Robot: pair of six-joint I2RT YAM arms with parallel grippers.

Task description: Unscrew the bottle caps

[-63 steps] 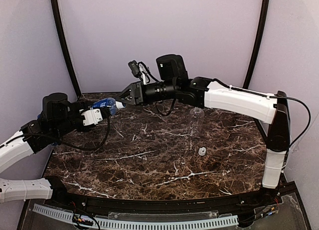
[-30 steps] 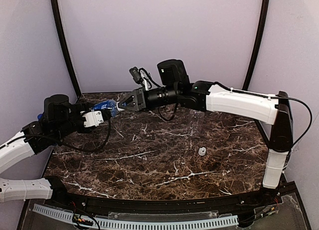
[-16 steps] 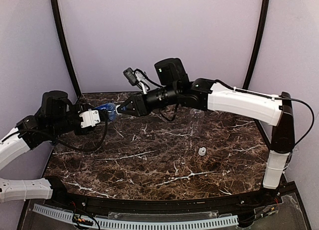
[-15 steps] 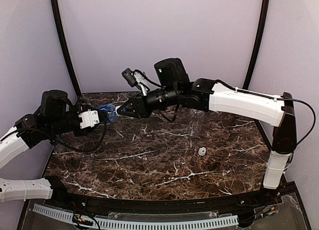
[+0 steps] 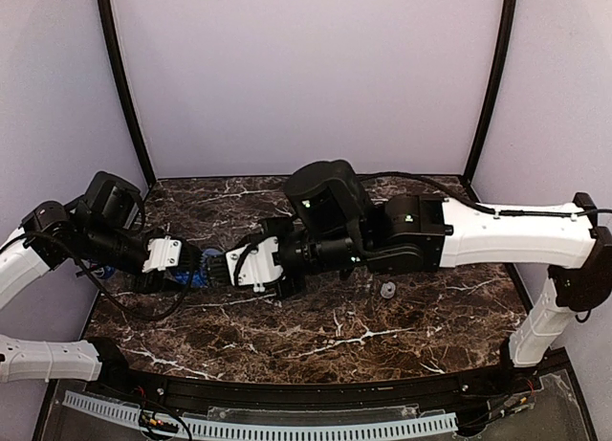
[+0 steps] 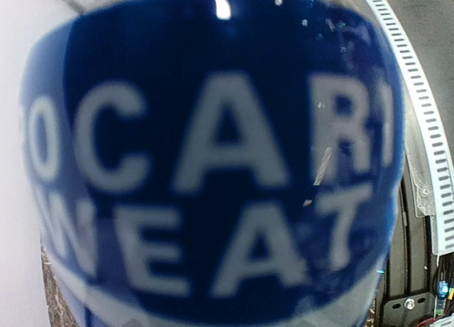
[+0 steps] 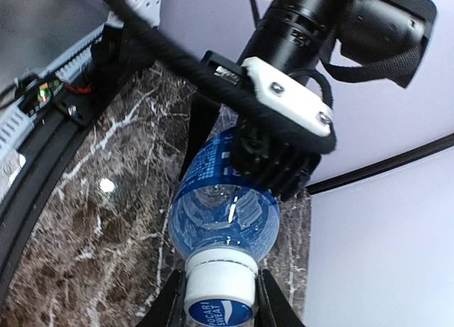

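Note:
My left gripper [image 5: 180, 269] is shut on a clear bottle with a blue wrap label [image 5: 197, 277] and holds it lying sideways, high over the left of the table. The label [image 6: 213, 150] fills the left wrist view, and my left fingers are hidden there. In the right wrist view the bottle [image 7: 223, 199] points its white cap [image 7: 220, 293] at the camera. My right gripper [image 7: 218, 276] is shut on that cap, one finger on each side. My right gripper [image 5: 237, 267] meets the bottle's neck in the top view. A loose white cap [image 5: 387, 290] lies on the table. The other bottles are hidden, except for part of a blue-labelled one behind my left arm.
The dark marble table [image 5: 316, 350] has a black rail and a white perforated strip [image 5: 287, 424] along its near edge. My right arm [image 5: 459, 238] stretches across the middle of the table. Purple walls close in the back and sides.
Both grippers have come down and toward the near edge with the bottle between them. My right arm has swung forward and now covers the spot where the plain clear bottle stood.

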